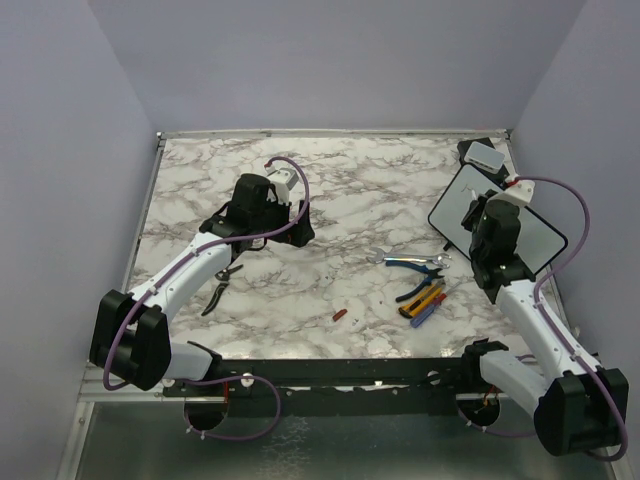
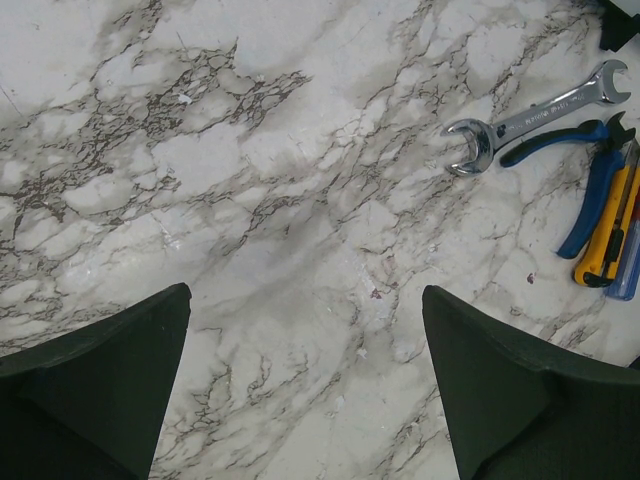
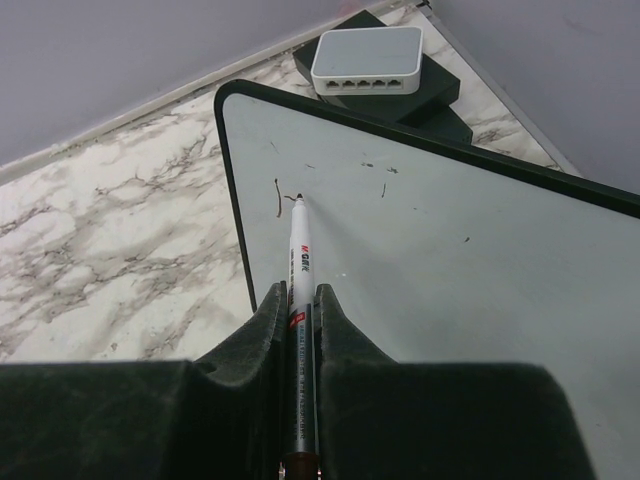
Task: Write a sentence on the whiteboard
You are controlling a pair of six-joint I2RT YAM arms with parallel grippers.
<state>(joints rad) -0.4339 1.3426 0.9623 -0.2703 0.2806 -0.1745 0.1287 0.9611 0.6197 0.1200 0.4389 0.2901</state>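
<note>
**A:** At the near edge of the marble table, what are the pincers doing?

**B:** The left gripper is hanging with fingers spread apart over bare marble. The right gripper is clamping a marker pen, its tip by a short dark stroke on the whiteboard.

**A:** Where is the board lying?

**B:** On the table's right side, beyond the wrench and pliers. A grey-white block is sitting behind it, and lilac walls are enclosing everything.

top: above-behind, whole table | left wrist: close, downward, shares wrench | right wrist: skims whiteboard
</note>
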